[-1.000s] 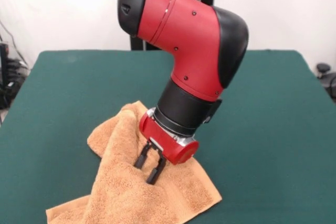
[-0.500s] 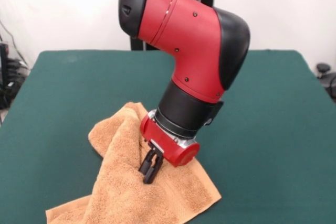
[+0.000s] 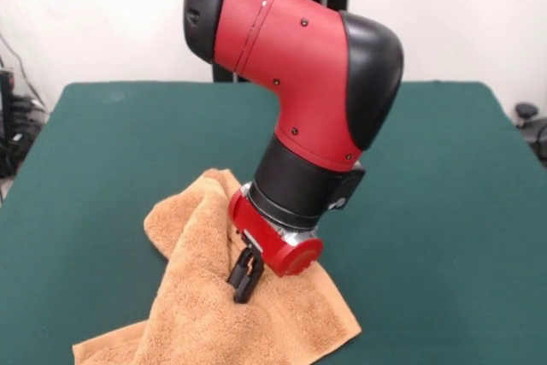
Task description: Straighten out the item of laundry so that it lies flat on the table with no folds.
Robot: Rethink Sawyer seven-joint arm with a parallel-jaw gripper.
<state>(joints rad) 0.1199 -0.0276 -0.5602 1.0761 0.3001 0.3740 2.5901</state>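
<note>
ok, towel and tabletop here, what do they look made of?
Towel: looks like terry cloth, light orange-tan, matte; the sign is its fuzzy looped pile and soft, rounded folds. Table: dark green top, probably felt or a similar fabric cover; flat, no shine, faintly napped look. What lies under the cover cannot be seen. Gripper is shut on the towel.

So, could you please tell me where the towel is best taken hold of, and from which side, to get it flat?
Probably at the raised fold running down the towel's middle, coming from above. The cloth is bunched into a ridge there, so it offers a pinchable crest, while the edges lie flat on the table. The hand is already there with its fingers drawn together on the ridge.
</note>
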